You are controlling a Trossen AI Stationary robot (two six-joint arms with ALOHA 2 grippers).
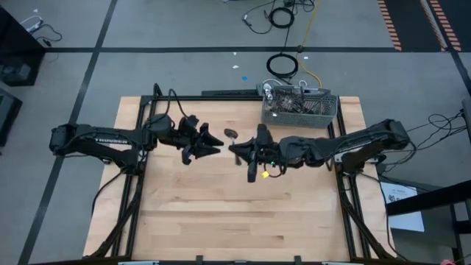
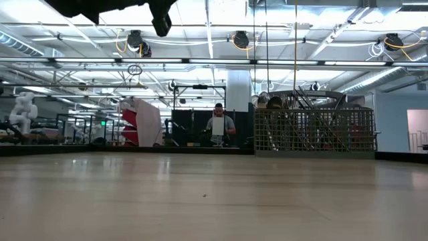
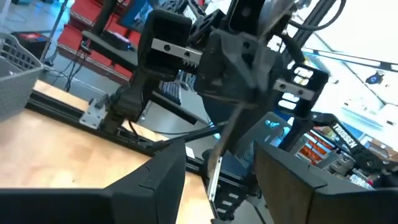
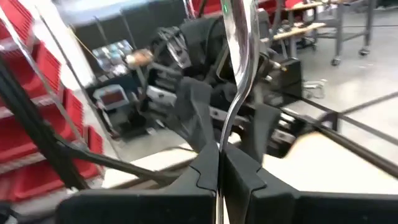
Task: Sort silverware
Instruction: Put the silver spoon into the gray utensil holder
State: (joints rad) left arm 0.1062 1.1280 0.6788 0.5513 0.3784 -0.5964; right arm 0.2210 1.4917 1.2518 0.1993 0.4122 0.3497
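Right wrist view: right claw (image 4: 221, 165) clamps a utensil (image 4: 239, 74), ends cut off.

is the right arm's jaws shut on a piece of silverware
Yes, the right gripper pinches a slender shiny piece of silverware between closed jaws.

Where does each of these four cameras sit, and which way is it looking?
High view: overhead, straight down on the table; both arms show.
Low view: at tabletop height, level towards the basket; an arm overhead.
Left wrist view: past the open left gripper at the right arm.
Right wrist view: past the right gripper, shut on a piece of silverware.
Both wrist views show that piece; high and low share the basket.
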